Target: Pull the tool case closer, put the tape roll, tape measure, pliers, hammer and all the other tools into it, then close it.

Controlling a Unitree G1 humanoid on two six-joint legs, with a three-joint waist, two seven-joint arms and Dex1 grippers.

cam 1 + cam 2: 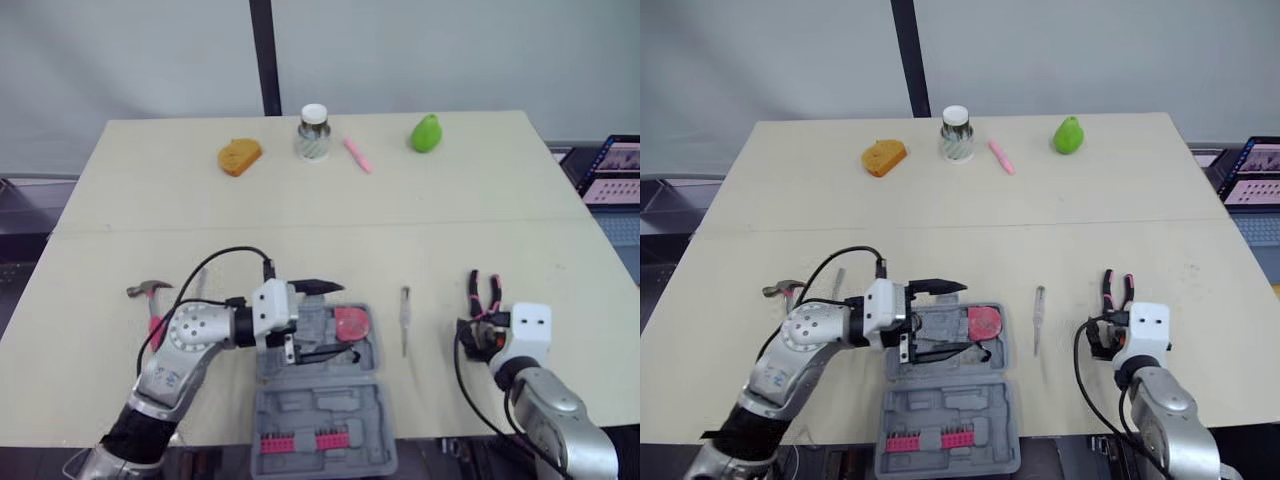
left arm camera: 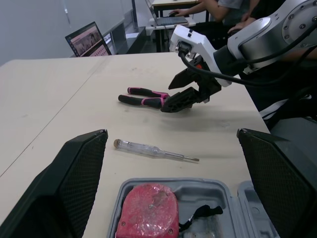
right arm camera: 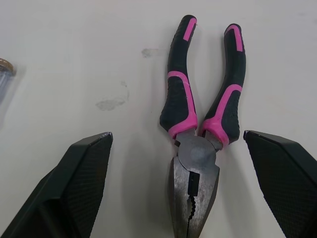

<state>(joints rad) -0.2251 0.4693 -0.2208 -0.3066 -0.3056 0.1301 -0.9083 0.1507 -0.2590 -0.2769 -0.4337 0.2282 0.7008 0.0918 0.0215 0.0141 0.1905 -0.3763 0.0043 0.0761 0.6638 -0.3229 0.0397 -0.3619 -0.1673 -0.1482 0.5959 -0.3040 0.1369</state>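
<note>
Right pincer (image 3: pixel 177 135) is hanging spread wide, straddling the head of the pliers (image 3: pixel 195 148), which are lying flat on the worktop (image 1: pixel 300 220), handles pointing away from me. I am judging this the pliers' pick-up: next I am needing to lower, close across the joint and carry them leftward. Just left of it a screwdriver (image 1: pixel 405 320) is lying, calling for a lift over it. Farther left my left pincer (image 1: pixel 325 320) is gaping wide over the open tool case (image 1: pixel 320 420), where a red tool, probably the tape measure (image 1: pixel 351 323), is sitting; the lid is reaching the worktop's near edge. Left of that pincer the hammer (image 1: pixel 150 292) is waiting. Ahead, bare room is stretching to a jar (image 1: pixel 314 133).
</note>
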